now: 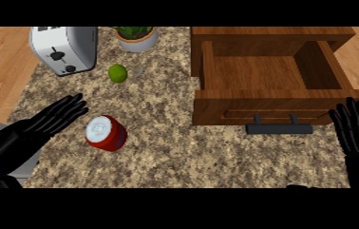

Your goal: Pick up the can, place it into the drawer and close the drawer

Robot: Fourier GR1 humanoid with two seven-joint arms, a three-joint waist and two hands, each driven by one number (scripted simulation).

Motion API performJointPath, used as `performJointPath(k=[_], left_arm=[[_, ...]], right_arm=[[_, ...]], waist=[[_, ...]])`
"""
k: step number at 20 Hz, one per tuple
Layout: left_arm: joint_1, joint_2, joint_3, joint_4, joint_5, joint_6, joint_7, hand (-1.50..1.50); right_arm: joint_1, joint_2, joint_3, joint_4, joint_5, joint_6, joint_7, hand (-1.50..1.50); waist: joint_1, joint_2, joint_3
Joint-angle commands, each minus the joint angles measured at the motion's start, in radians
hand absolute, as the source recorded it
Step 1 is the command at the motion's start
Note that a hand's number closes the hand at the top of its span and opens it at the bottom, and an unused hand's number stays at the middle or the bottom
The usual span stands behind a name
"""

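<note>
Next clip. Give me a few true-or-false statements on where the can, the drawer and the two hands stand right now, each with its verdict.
1. The can stands on the counter, outside the drawer. True.
2. The drawer is shut. False: it is pulled out, with its inside showing.
3. The left hand is curled round the can. False: its fingers are straight, and it lies beside the can, at the can's left.
4. A lime lies on the counter near the toaster. True.
5. The right hand grips the drawer's handle. False: it rests open at the view's right edge, apart from the handle.
</note>
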Motion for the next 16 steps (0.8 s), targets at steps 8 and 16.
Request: performJointPath(k=[8, 16], left_arm=[[-0.061, -0.1, -0.014, 0.149, -0.203, -0.025, -0.093, -1.5], [-0.089, -0.113, 0.02, 0.335, -0.397, -0.029, -0.306, -1.5]], right_arm=[[0.022, -0.021, -0.093, 0.039, -0.053, 0.088, -0.047, -1.5], [-0.044, 0.02, -0.052, 0.11, 0.014, 0.061, -0.072, -1.5]], waist=[[0.0, 0.0, 0.0], [0.001, 0.001, 0.0]])
